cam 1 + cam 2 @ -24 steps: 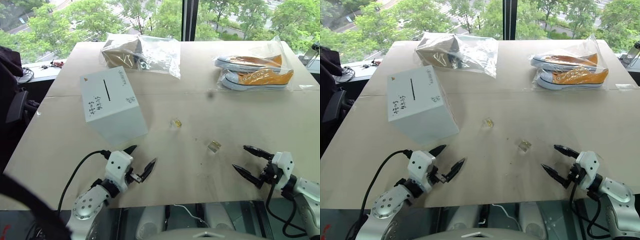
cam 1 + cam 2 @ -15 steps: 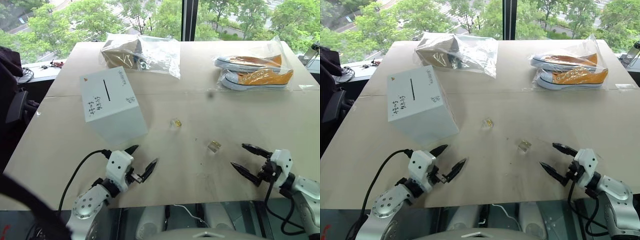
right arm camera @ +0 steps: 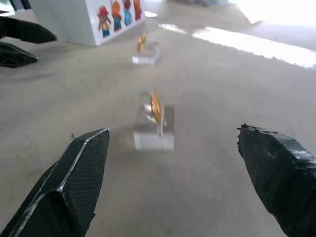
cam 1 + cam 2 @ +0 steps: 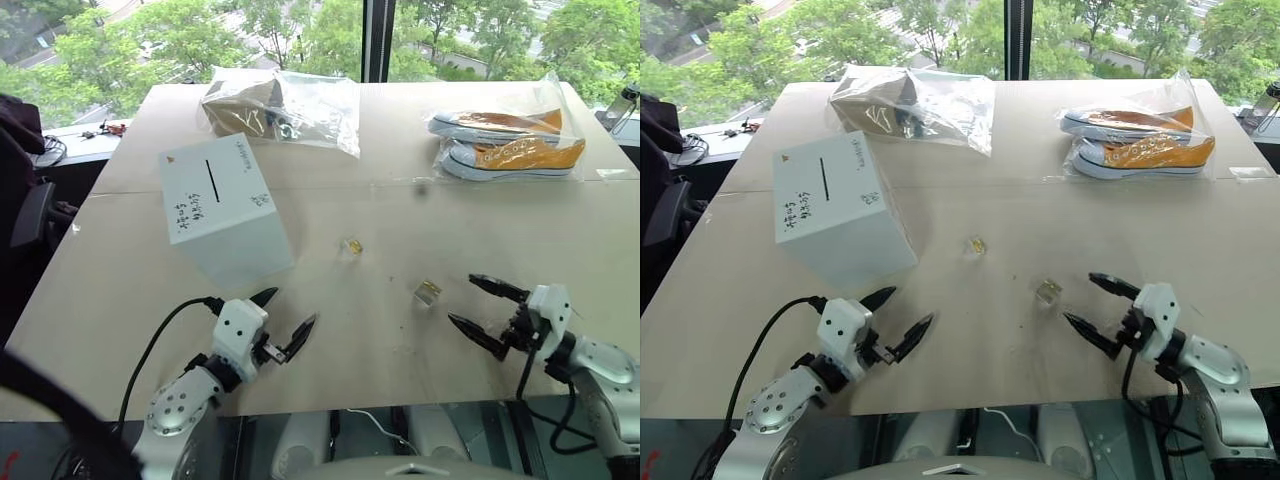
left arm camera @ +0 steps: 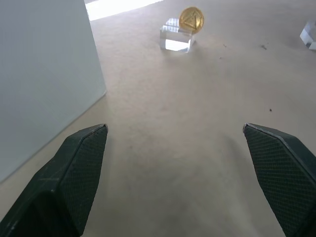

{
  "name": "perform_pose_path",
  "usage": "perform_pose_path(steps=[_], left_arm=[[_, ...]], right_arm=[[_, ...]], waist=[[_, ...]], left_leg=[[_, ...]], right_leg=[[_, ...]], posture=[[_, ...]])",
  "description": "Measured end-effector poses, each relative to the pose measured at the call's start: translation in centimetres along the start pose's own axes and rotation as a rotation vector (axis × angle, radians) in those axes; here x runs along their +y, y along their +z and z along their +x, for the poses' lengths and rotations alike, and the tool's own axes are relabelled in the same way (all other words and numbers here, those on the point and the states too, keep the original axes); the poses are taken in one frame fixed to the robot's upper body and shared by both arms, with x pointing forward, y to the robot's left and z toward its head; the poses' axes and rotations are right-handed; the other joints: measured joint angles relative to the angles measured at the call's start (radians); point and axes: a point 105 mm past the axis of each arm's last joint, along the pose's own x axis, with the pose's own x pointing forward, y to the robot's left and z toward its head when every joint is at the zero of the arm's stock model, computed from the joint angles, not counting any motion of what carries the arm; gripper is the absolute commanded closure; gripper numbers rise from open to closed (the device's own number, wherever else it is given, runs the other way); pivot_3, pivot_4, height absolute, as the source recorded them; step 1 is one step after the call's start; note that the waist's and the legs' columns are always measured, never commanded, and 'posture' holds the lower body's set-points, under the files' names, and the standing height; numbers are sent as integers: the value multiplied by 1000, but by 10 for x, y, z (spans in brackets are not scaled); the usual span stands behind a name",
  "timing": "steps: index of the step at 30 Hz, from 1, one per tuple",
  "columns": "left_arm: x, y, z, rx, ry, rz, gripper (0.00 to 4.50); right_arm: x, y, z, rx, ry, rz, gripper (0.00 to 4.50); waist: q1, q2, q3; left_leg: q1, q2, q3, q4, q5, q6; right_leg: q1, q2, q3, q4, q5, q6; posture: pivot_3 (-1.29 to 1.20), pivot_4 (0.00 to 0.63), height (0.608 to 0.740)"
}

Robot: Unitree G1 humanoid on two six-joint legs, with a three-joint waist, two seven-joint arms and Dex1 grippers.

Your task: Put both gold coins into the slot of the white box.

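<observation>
The white box stands at the table's left, its black slot on the tilted top face. One gold coin stands upright in a small clear holder mid-table, seen ahead in the left wrist view as gold coin. A second coin in its holder sits nearer the right side, shown edge-on as coin. My left gripper is open and empty just in front of the box. My right gripper is open, close to the right of the second coin, pointing at it without touching.
A clear-bagged brown item lies at the back centre-left. Bagged orange sneakers lie at the back right. The table's near edge runs just under both grippers. A black cable trails from my left arm.
My right gripper has moved left and a little forward, closer to the nearer coin in its holder. The left gripper, box and coins have stayed put.
</observation>
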Motion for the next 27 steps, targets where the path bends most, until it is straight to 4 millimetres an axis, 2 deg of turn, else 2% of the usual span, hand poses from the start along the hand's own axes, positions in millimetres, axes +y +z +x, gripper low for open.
perform_pose_path(steps=[2,5,8,9,11,12,13,15,18,19,25,27], left_arm=[[-2,2,0,3,-24,3,0],[-12,15,5,-8,-135,39,0],[-21,29,5,-26,-219,42,0],[-25,31,4,-22,-251,31,0],[-31,36,2,-15,-311,32,0],[-33,38,1,-12,-340,31,0],[-35,40,0,-9,-361,31,0],[-37,43,-1,-7,-392,24,0],[-36,43,-1,5,-400,28,0],[-36,44,-1,5,-400,30,0],[-35,46,1,-4,-392,31,0],[-34,58,9,-74,-364,-76,0]], right_arm=[[0,3,7,-6,-3,12,57],[6,7,27,12,20,7,57],[6,2,33,54,10,0,57],[6,0,34,65,5,5,437],[5,-1,35,74,-1,13,854],[6,-2,36,78,-1,14,1363],[6,-2,37,81,1,14,1669],[7,-4,37,87,5,14,2925],[8,-4,38,90,8,12,4333],[8,-4,38,90,8,10,4476],[8,-4,37,86,11,25,4476],[9,7,39,9,-4,152,4476]], waist=[[0,0,0],[0,0,0],[1,0,0],[1,0,0],[0,0,0],[0,0,0],[0,0,0],[0,0,0],[0,0,0],[0,0,0],[0,0,0],[0,0,0]], left_leg=[[0,0,0,0,0,0],[0,0,0,1,0,0],[-1,0,0,2,0,0],[-1,0,0,2,0,0],[-1,0,0,2,0,0],[-1,0,0,2,0,0],[-1,0,0,2,0,0],[-1,0,0,2,0,0],[-1,0,0,2,0,0],[-1,0,0,2,0,0],[0,0,0,2,0,0],[-1,0,-1,2,0,0]], right_leg=[[0,0,0,0,0,1],[0,0,0,1,0,0],[0,0,0,1,0,0],[0,0,0,1,0,0],[0,0,0,1,0,0],[0,0,0,1,0,0],[0,0,0,1,0,0],[0,0,0,1,0,0],[0,2,0,1,0,0],[0,2,0,1,0,0],[0,2,0,1,0,0],[0,1,0,2,2,3]], posture=[[0,150,740],[0,150,740],[0,150,740],[0,150,740],[0,150,740],[0,150,740],[0,150,740],[0,150,740],[0,150,740],[0,150,740],[0,150,740],[0,150,740]])
